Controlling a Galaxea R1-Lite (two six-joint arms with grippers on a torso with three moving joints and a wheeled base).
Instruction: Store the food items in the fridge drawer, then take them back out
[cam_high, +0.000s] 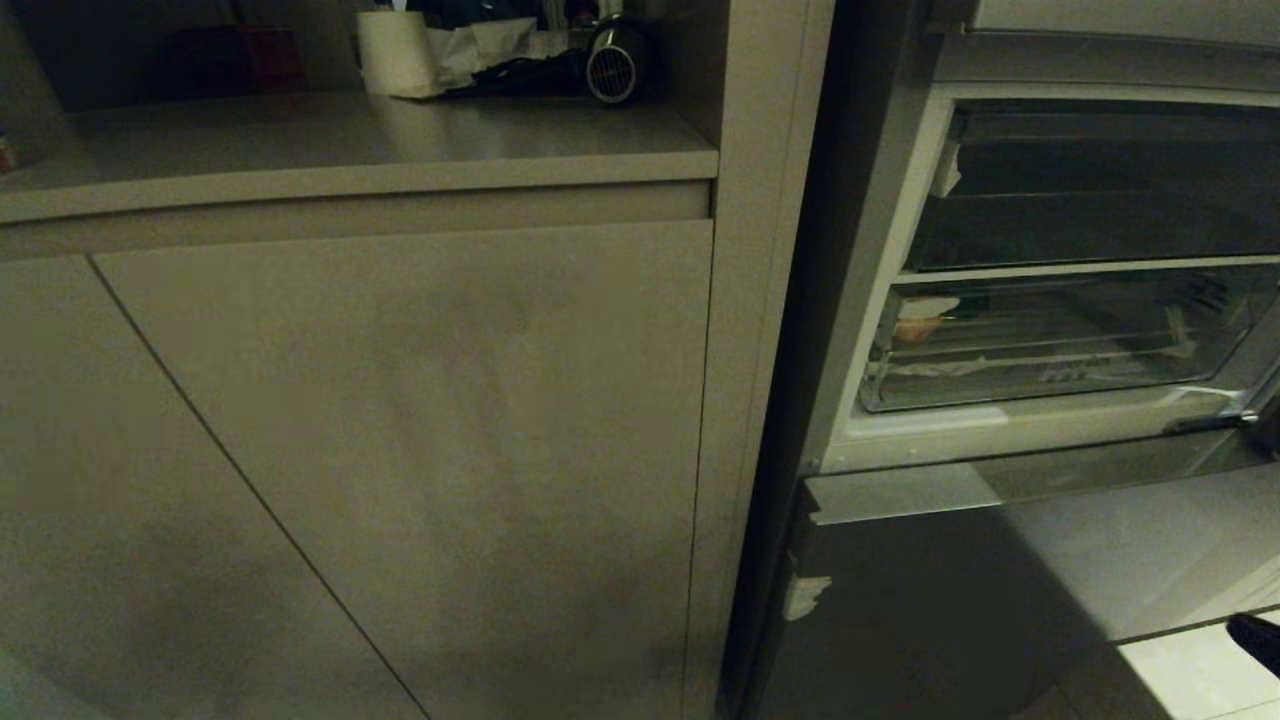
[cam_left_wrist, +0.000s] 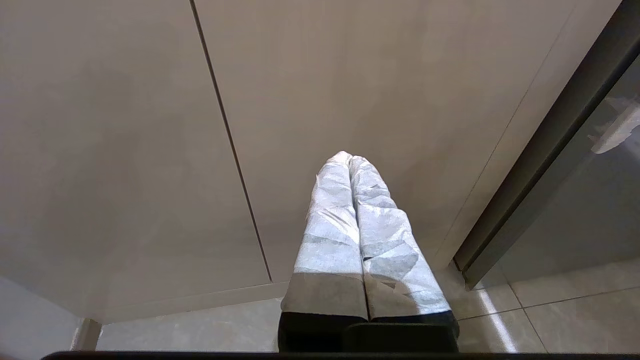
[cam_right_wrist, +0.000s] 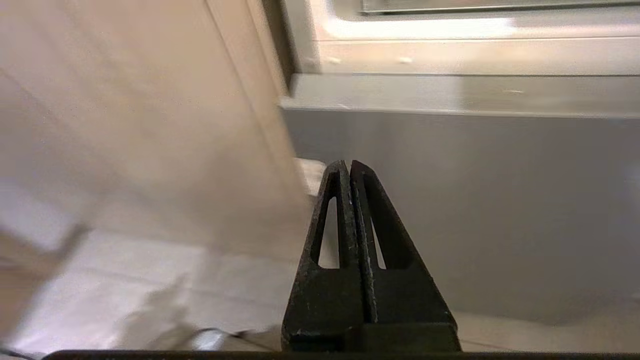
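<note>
Evidently light and stiff but slick, the wide clear plastic fridge drawer (cam_high: 1050, 345) sits pushed in, something pale tan inside its left end, so I'd hook its thick front lip; black right gripper (cam_right_wrist: 348, 165) and paper-wrapped left gripper (cam_left_wrist: 350, 159) both pressed together, empty.
</note>
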